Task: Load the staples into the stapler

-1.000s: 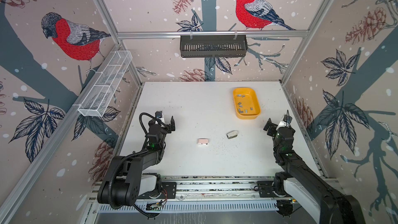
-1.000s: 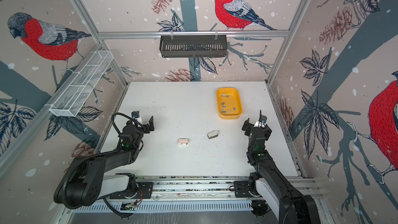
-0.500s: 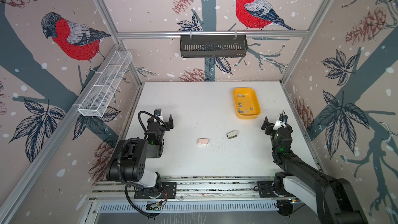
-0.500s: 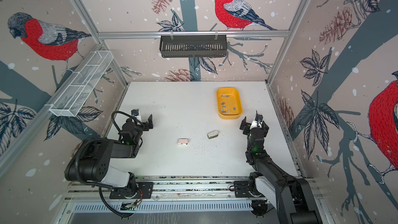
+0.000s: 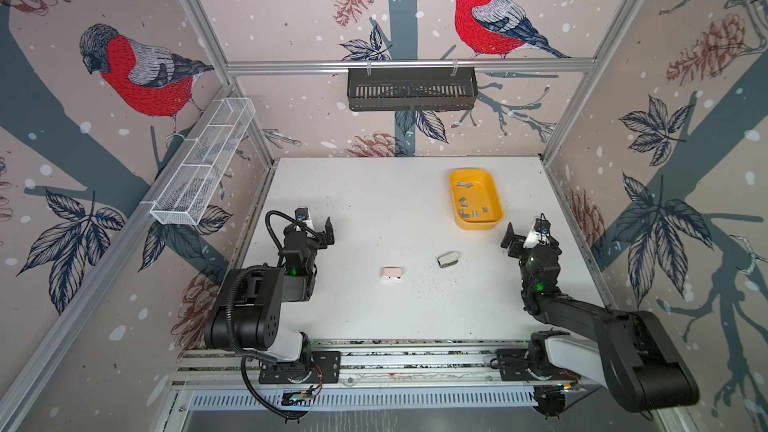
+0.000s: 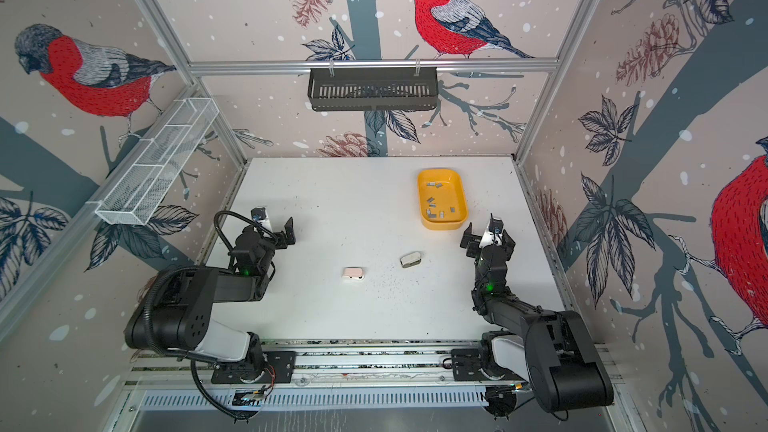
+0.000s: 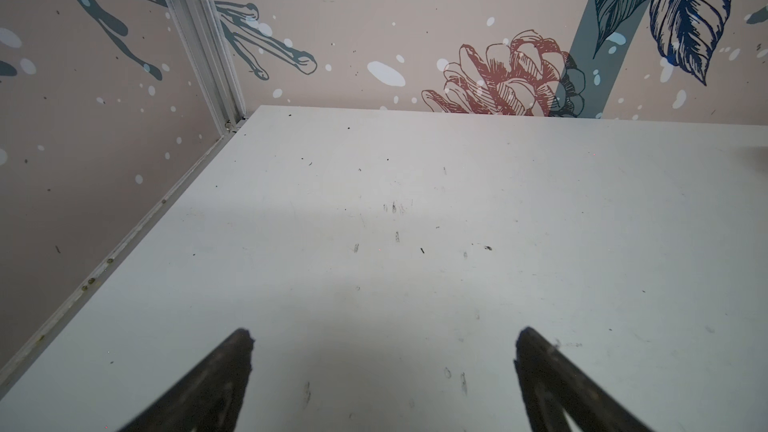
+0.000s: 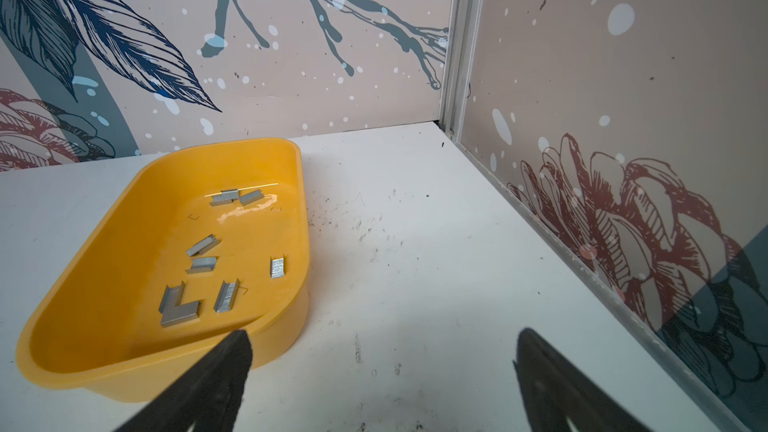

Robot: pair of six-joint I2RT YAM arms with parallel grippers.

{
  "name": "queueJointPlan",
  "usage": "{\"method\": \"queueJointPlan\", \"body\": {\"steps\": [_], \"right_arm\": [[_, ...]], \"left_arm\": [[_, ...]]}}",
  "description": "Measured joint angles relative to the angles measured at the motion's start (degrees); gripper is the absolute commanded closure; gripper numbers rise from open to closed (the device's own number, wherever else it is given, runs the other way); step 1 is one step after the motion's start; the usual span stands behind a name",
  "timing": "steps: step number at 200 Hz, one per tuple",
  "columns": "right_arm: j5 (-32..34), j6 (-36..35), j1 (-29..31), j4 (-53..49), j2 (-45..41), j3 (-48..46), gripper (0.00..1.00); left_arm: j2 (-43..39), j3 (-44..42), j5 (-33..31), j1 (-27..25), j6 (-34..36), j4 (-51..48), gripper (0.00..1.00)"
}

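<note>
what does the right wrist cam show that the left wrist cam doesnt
Only the right wrist view: the yellow tray with the staples, several short grey strips lying loose inside it. Only the left wrist view: just scuffed table ahead, no tray or staples. Both: white table, patterned wall, and an open end effector holding nothing, the left end effector and the right end effector.

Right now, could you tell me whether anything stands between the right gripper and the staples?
Only the tray's near wall. The staples lie loose inside it, uncovered from above, and the right gripper hangs beside it with jaws open, so it must clear the rim.
</note>
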Motion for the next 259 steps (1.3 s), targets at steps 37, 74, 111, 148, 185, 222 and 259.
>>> {"method": "queueJointPlan", "body": {"steps": [37,74,111,148,185,222,259], "right_arm": [[-0.1,-1.6,0.6,4.5,3.4,0.5,0.00],[0.8,-3.7,0.9,12.2,9.3,-1.0,0.00],[1.7,-4.5,1.0,17.5,12.6,-1.5,0.00],[-0.2,-6.0,0.8,19.6,13.1,-1.6,0.00],[-8.4,-6.2,-2.6,21.1,15.3,-1.9,0.00],[-17.4,-6.3,-5.5,21.3,15.1,-2.0,0.00],[-22.2,-6.2,-6.6,20.7,15.2,-1.0,0.00]], "left_arm": [[0.0,0.0,0.0,0.0,0.0,0.0,0.02],[0.0,0.0,0.0,0.0,0.0,0.0,0.02],[0.0,0.0,0.0,0.0,0.0,-0.1,0.02],[0.0,0.0,0.0,0.0,0.0,-0.1,0.02],[0.0,0.0,0.0,0.0,0.0,-0.1,0.02],[0.0,0.0,0.0,0.0,0.0,-0.1,0.02],[0.0,0.0,0.0,0.0,0.0,-0.1,0.02]]}}
